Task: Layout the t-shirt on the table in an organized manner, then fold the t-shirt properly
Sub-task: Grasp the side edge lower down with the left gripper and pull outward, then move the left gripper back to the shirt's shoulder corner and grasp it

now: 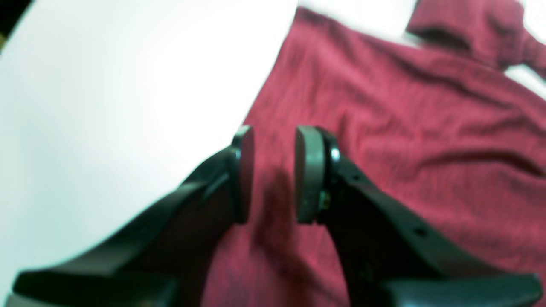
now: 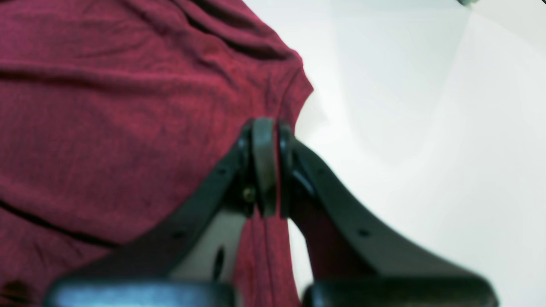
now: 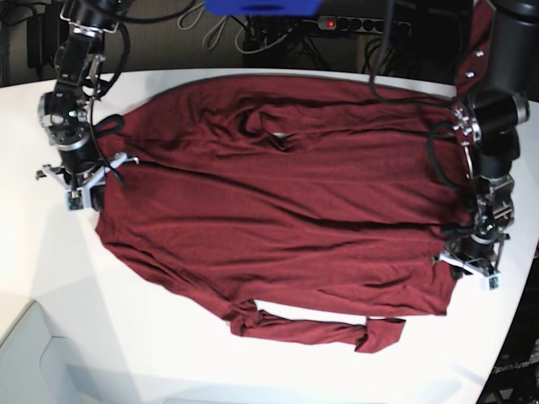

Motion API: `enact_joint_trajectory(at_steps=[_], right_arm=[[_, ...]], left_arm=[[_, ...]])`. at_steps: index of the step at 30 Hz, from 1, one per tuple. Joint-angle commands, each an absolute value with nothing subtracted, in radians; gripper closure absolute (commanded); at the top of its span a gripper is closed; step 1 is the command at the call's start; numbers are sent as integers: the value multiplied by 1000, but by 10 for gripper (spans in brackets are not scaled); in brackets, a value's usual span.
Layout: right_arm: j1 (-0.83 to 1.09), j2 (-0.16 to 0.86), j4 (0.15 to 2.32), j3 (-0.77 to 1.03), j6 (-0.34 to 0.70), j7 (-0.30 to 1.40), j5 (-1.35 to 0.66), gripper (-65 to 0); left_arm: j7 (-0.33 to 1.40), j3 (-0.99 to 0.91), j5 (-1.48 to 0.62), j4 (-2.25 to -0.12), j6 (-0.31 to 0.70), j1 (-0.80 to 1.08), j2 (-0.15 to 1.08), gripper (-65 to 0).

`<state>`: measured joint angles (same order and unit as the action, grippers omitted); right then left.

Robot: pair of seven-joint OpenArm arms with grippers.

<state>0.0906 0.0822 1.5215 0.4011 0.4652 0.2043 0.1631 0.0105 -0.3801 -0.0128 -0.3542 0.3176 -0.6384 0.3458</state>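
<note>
The maroon t-shirt [image 3: 286, 210] lies spread wide across the white table [image 3: 126, 337], wrinkled, with one long sleeve [image 3: 312, 328] trailing along its near edge. My right gripper [image 3: 84, 189] is at the shirt's left end. In the right wrist view its jaws [image 2: 266, 123] are shut on the t-shirt's [image 2: 106, 106] edge, and cloth hangs down behind the pads. My left gripper [image 3: 472, 261] is at the shirt's right end. Seen from the left wrist, it [image 1: 275, 136] stands open just over the t-shirt's [image 1: 405, 128] border, a gap between the pads.
Behind the table's far edge lie cables and a power strip [image 3: 354, 23], with a blue object [image 3: 261, 7] above them. The table's curved edge [image 3: 509, 337] runs close by the left arm. White tabletop [image 1: 106, 85] shows beside the cloth.
</note>
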Motion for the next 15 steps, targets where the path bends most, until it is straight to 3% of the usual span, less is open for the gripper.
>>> enact_joint_trajectory(at_steps=[1,4,8,15], right_arm=[[79,93,1570,406,461,173,154,0],[113,88,1639,406,461,171,154,0],[166,85,1735,407,461,171,153,0],[219,4,1796,486,460,171,153,0]], left_arm=[[-18,-383,-22,-400,323,-673,344,-162],[-10,-384,-22,-492,326,-667,318,-162],[124,-421,-91,-728,328,-573,288,-159],[426,-503,-326,-1305,328,-219,274,-148]])
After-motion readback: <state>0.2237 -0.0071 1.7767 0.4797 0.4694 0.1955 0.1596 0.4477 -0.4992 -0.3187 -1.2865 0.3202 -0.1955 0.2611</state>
